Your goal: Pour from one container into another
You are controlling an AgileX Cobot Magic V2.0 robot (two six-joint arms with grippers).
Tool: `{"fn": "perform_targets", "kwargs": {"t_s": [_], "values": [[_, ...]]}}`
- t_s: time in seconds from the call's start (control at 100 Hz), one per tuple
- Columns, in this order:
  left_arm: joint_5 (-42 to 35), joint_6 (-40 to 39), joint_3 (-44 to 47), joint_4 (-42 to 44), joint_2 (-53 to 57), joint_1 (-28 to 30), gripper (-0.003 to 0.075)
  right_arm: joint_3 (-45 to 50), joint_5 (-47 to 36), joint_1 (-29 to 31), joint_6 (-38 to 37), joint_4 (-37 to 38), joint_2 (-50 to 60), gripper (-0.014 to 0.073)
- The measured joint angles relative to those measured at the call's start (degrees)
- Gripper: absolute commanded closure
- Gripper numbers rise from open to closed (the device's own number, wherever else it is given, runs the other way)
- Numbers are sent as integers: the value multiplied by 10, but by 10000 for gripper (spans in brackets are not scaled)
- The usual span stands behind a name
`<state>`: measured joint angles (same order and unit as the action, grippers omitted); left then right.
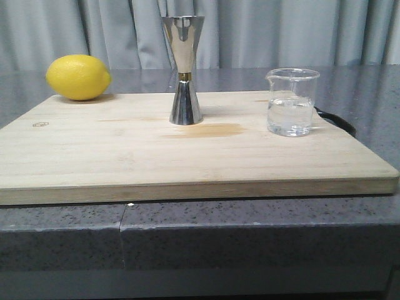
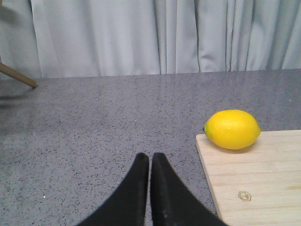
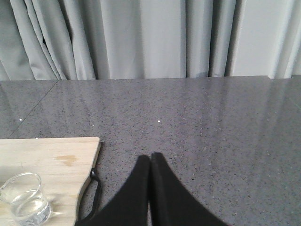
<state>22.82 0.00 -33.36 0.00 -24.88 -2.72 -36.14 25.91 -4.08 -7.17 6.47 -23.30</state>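
The small clear glass beaker, part full of clear liquid, stands upright on the right of the wooden board. The tall steel jigger with a gold band at its waist stands upright at the board's middle back. In the right wrist view the beaker shows off to one side of my right gripper, which is shut and empty over the grey counter beside the board. My left gripper is shut and empty too, over the counter off the board's left edge. Neither gripper shows in the front view.
A yellow lemon lies at the board's back left corner, also the lemon in the left wrist view. A black loop strap hangs off the board's right end. A brownish stain marks the board before the jigger. Grey curtains close the back.
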Motion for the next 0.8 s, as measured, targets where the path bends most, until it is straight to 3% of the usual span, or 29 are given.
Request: {"fn": "perform_targets", "kwargs": {"t_s": [0.21,0.29,0.36,0.48,0.56,0.8], "values": [[0,0,0,0,0,0,739,0,3,0,0,0,0,652],[0,0,0,0,0,0,709,0,6,0,0,0,0,573],[0,0,0,0,0,0,603,0,7,0,0,2,0,451],[0,0,0,0,0,0,319,0,7,0,0,12,0,234],[0,0,0,0,0,0,192,0,7,0,0,24,0,150],[0,0,0,0,0,0,173,0,7,0,0,35,0,137]]}}
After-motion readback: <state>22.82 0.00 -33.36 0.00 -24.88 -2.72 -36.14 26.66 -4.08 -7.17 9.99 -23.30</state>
